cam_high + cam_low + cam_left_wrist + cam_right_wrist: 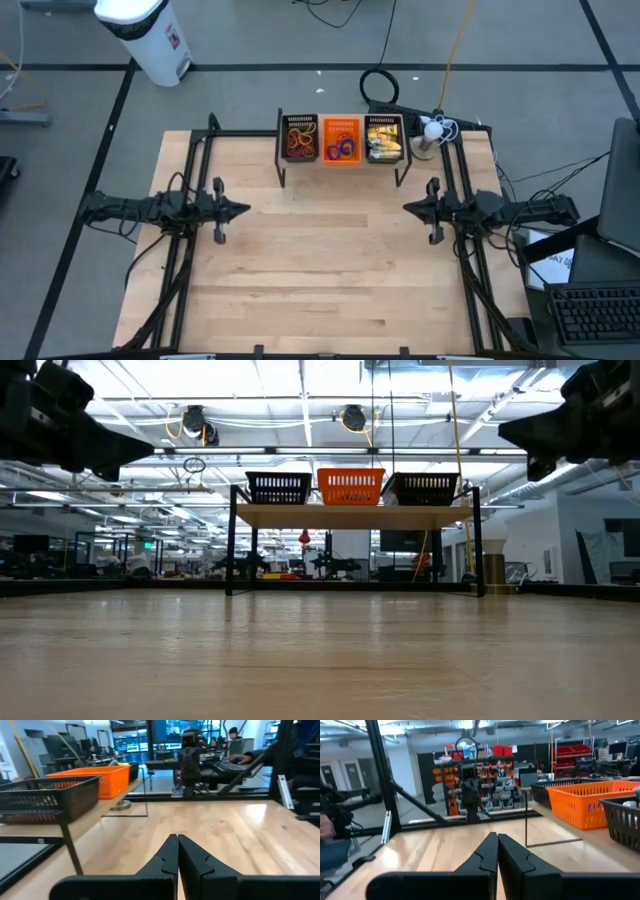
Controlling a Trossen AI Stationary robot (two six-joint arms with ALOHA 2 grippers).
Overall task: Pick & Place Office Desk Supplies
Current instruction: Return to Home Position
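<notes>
The office desk supplies lie sorted in three mesh bins set side by side on a shelf [350, 515] at the far edge of the counter [330, 270]. The thin orange-red rubber bands [300, 140] fill the left black bin [278, 488]. The blue, purple and red rings [342, 148] sit in the orange bin [350, 487] in the middle. The yellow-and-white pieces [384, 146] are in the right black bin [425, 488]. The bins touch or nearly touch one another. The shelf is a wooden board on a dark metal frame, raised above the counter's surface.

The left gripper [243, 210] hangs over the left side of the counter and points toward the middle. It is clenched on nothing, and its wrist view shows the two dark fingers pressed together. The right gripper [408, 208] mirrors it over the right side, likewise clenched and empty, fingers meeting at the tips. The two are well apart, and both are raised off the wood.

On the floor beyond the counter stand a white trash can [145, 35], whose label is too small to read, and a coil of black cable [380, 85]. A keyboard [595, 315] lies off the counter's right side.
</notes>
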